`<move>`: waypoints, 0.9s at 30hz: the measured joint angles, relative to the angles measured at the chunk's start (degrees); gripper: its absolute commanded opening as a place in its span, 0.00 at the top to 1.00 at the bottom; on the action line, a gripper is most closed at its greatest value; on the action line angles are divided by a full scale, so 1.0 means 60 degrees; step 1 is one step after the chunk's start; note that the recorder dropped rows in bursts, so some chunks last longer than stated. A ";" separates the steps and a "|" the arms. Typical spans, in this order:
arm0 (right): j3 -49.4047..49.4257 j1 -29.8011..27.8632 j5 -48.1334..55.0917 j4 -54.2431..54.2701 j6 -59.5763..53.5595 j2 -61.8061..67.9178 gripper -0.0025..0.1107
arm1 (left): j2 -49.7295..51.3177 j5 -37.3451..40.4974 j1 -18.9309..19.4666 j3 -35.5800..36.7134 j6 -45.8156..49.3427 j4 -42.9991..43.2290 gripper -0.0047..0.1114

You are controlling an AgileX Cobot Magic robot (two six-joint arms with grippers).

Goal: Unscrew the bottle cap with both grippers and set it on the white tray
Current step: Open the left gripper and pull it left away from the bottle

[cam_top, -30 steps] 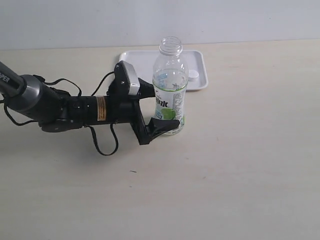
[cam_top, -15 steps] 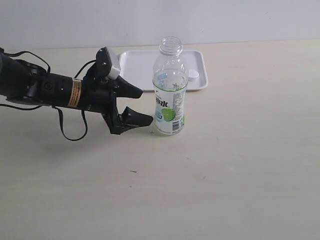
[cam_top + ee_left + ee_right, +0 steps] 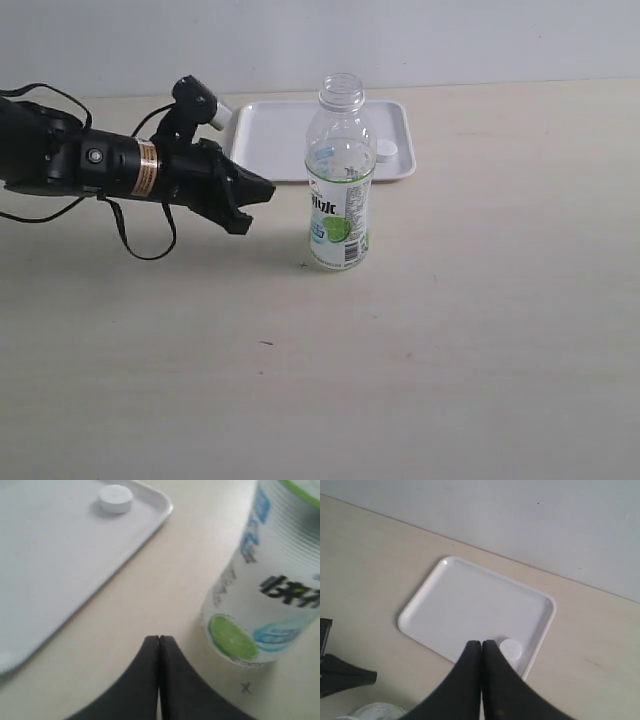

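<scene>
Upper centre of the exterior frame, the bottle cap [image 3: 386, 150] sits on the white tray [image 3: 275, 140]. It is likely light, stiff and ribbed, so pinch its sides. Left gripper [image 3: 263, 191] and right gripper [image 3: 481, 647] are both pressed together, empty.

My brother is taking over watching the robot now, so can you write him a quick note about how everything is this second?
Left gripper: shut, empty, beside the bottle, not touching it.
Right gripper: shut, empty, raised and pointing down at the white tray.
Bottle: upright on the table next to the tray, neck open.
Bottle cap: lying on the tray, near one corner.
Done: cap off and on the tray.
Left: apparently nothing.
</scene>
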 measured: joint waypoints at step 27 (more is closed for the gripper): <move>1.2180 0.0000 -0.9421 0.0209 -0.1174 -0.8124 0.98 | -0.4585 -0.3000 0.0040 0.5470 0.7625 -1.0955 0.96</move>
